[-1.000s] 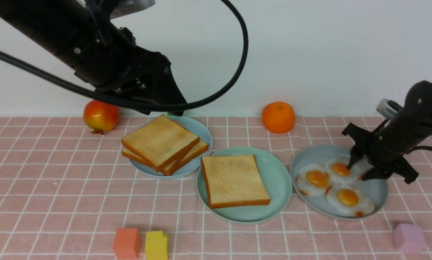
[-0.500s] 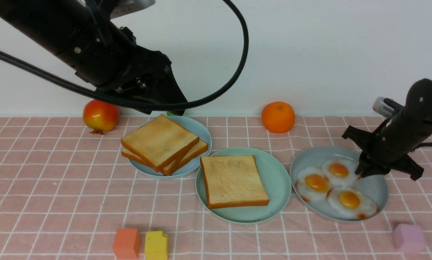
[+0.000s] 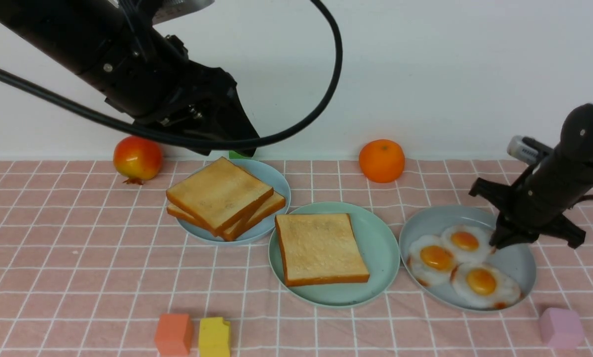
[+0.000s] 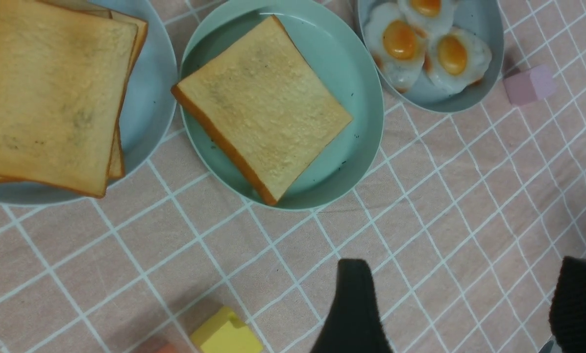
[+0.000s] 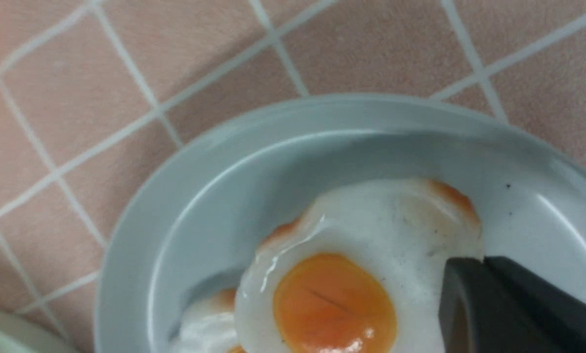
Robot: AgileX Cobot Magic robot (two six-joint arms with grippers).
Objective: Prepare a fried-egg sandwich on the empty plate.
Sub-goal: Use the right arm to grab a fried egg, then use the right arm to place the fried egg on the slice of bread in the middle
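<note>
Three fried eggs (image 3: 435,258) lie flat, yolks up, on the blue-grey plate (image 3: 522,267) just right of the mint-green plate (image 3: 381,248); my right gripper (image 3: 497,243) is pinched shut on the thin white rim of the far egg (image 3: 465,240), on the side facing away from the mint-green plate; my left gripper (image 4: 462,279) hangs wide open and empty, up in front and left of it. I reckon the egg's light, floppy and a bit slick, so that rim's the only handle and it could droop or slip; it's roughly round, no real long axis, while the toast slice (image 3: 321,248) on the mint-green plate lies flat, edges slightly skewed to the cloth's grid.
</note>
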